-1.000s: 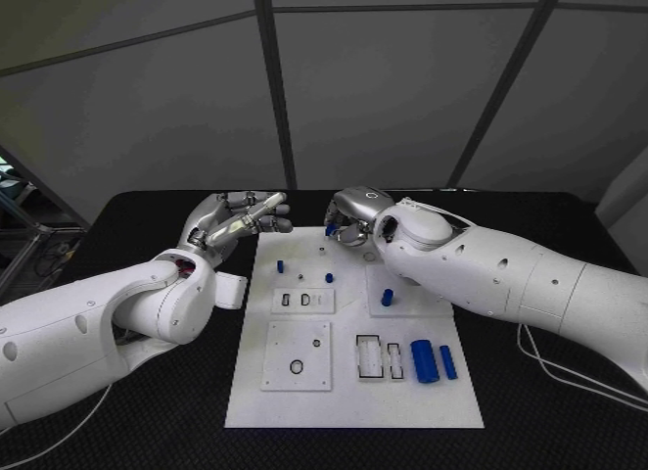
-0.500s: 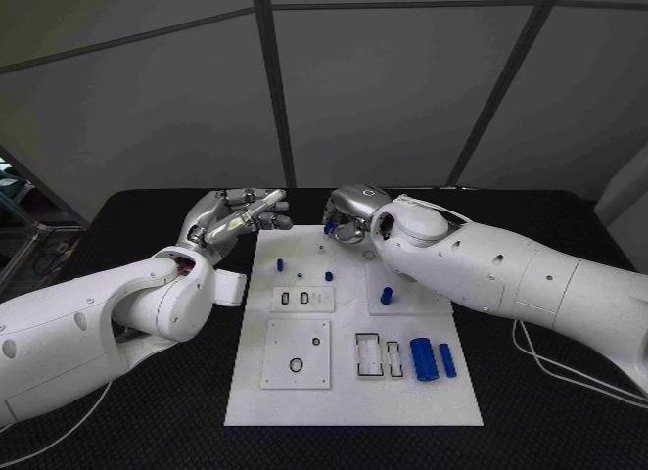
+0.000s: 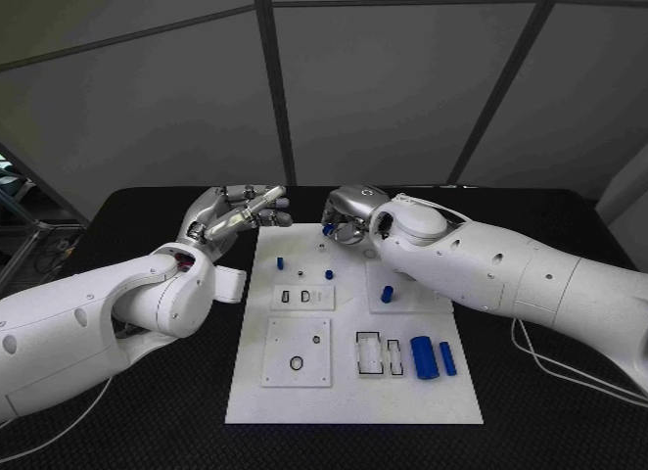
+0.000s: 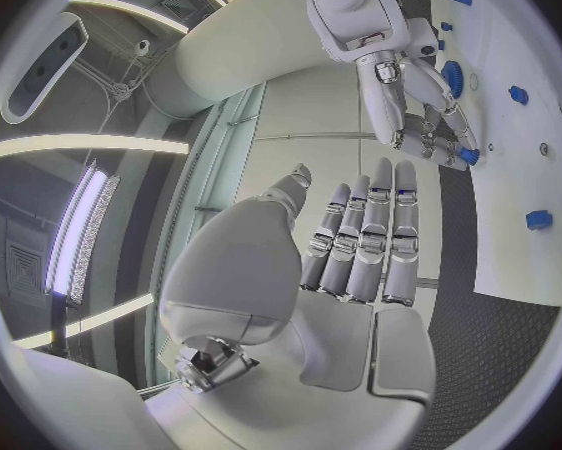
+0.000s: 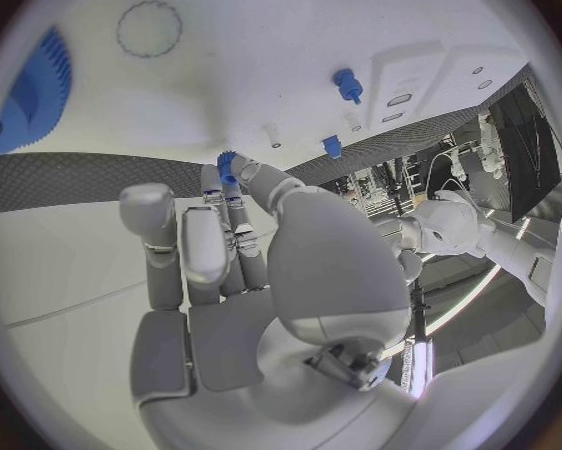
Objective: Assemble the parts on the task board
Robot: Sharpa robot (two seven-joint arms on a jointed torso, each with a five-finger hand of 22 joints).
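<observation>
The white rectangular plastic task board lies lengthwise in the middle of the black surface. The silver many-fingered left hand hovers just beyond the board's far left corner, fingers straight and side by side, palm bare, holding nothing; the left wrist view shows the same flat, unclenched hand. The silver many-fingered right hand sits over the board's far edge with its fingers curled downward, and a small blue plastic part shows at its fingertips; in the right wrist view the fingertips close around that small blue piece, so this hand pinches it.

On the board, a short blue peg stands near the far left, another small blue peg stands closer to the middle, and a stubby blue cylinder rests on the right-hand raised white panel. Two long blue cylinders lie side by side, just beside the rectangular slots toward the near right. A white panel with a black ring sits on the near left part of the board. In the right wrist view a large blue toothed gear shows lying on the board
</observation>
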